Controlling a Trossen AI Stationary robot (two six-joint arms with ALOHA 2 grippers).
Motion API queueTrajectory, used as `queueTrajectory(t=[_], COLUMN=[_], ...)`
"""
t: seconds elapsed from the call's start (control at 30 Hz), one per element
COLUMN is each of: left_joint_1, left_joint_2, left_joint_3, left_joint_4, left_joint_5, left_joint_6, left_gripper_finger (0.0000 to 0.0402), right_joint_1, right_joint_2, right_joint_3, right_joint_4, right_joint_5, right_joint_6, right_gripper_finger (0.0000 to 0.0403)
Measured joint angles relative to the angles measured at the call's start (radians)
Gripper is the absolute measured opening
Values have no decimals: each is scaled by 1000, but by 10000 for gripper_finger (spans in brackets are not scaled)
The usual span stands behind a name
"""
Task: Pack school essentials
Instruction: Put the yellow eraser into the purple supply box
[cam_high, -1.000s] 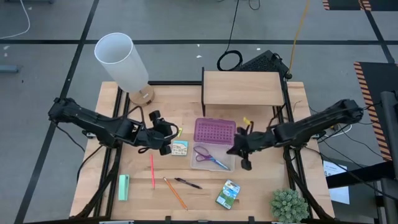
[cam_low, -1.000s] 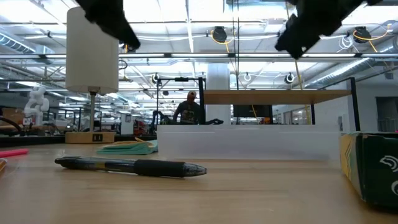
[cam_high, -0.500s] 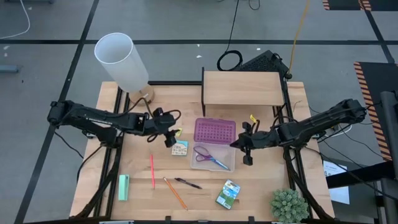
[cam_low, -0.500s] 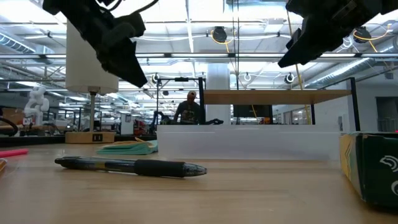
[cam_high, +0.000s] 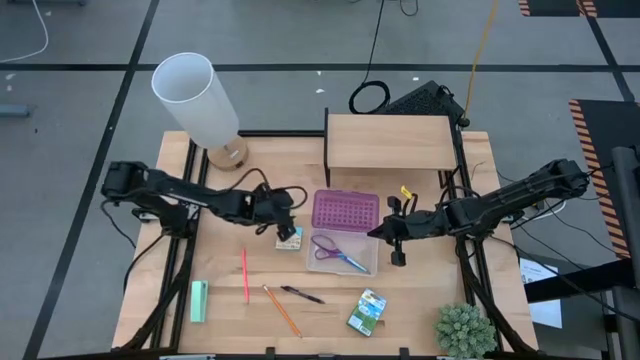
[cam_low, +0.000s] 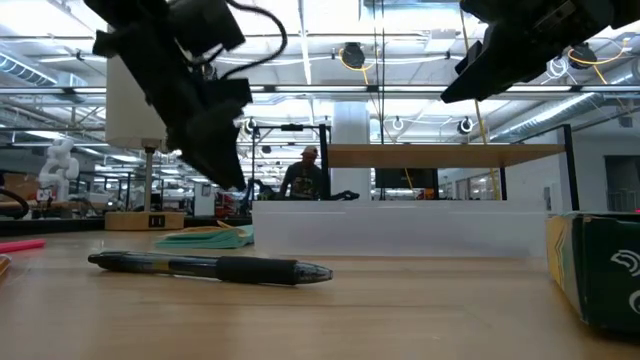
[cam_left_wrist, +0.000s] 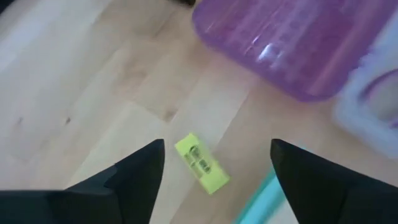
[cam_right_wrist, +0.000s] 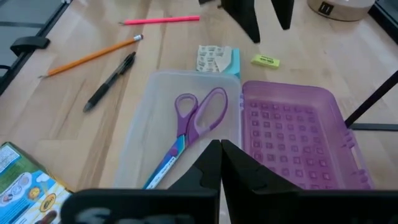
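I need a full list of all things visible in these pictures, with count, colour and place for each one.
clear case: 1, clear, table centre, open
purple lid: 1, attached behind the case
scissors: 1, purple handles, inside the case
yellow piece: 1, on the table left of the lid
colourful pack: 1, left of the case
red pencil: 1, front left
orange pencil: 1, front
black pen: 1, front
crayon box: 1, green-yellow, front right
mint block: 1, front left edge
lamp: 1, white shade, back left
wooden shelf: 1, back centre
plant: 1, green, front right corner
left gripper: open, above the yellow piece
right gripper: shut, right of the case
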Motion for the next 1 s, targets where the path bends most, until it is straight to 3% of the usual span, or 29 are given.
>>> queueTrajectory(t=[0.2,0.47,1.0], left_joint_1=[18,48,43], left_joint_2=[85,136,271], left_joint_3=[0,1,109], left_joint_4=[20,29,-70], left_joint_5=[-66,-9,47], left_joint_6=[-166,-372,-374], left_gripper_finger=[322,324,321], right_joint_1=[0,0,0], right_joint_2=[0,0,0], right_joint_3=[0,0,0], right_joint_4=[-1,-1,0], right_joint_5=[-1,-1,0], right_joint_6=[1,2,2], right_gripper_finger=[0,0,0])
